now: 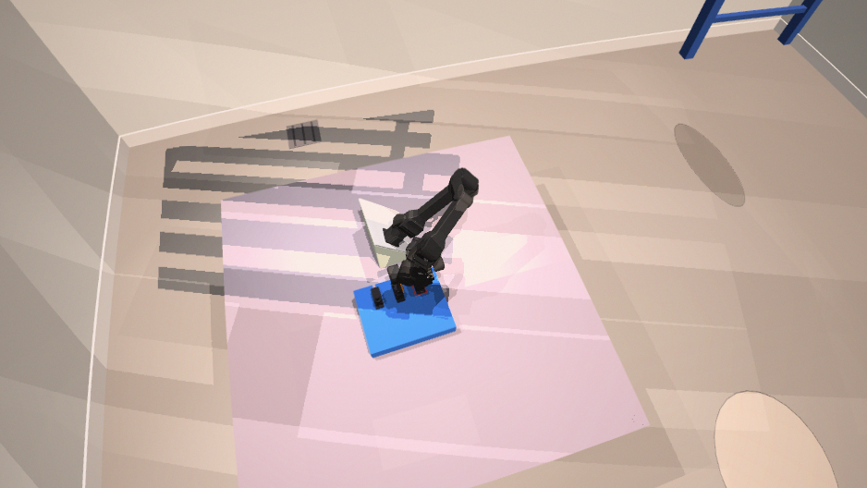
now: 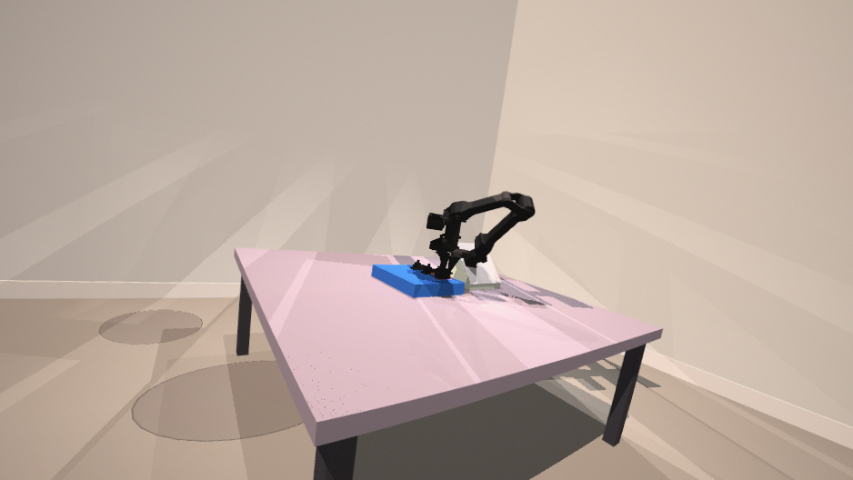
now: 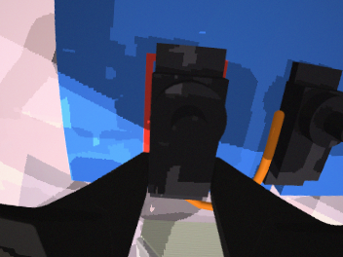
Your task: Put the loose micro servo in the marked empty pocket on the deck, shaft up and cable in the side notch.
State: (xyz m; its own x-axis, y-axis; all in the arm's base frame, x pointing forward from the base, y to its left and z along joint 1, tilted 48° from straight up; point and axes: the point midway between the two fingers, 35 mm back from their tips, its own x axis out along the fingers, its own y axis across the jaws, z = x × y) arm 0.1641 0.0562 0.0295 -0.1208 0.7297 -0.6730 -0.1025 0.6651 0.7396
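The black micro servo [image 3: 187, 131] is between the fingers of my gripper [image 3: 179, 163] [image 2: 444, 273], which is shut on it. Its shaft side faces the wrist camera. An orange cable [image 3: 200, 204] shows at its near end. The servo is over the red-marked pocket; the red outline [image 3: 147, 104] shows along its left side and a little at the upper right. The servo hides the pocket, so how deep it sits and where the ears rest cannot be told. The blue deck [image 1: 403, 336] [image 2: 390, 283] [image 3: 292, 24] lies under it. In the top and exterior views the servo is small and mostly hidden by the gripper.
A mounted black servo [image 3: 312, 127] [image 1: 397, 292] with an orange cable stands close to the right in the wrist view. Another black servo [image 1: 377, 298] stands beyond it. A pale wedge-shaped block [image 1: 371, 224] [image 2: 486, 275] stands behind the deck on the pink table [image 1: 515, 387] [image 2: 387, 357].
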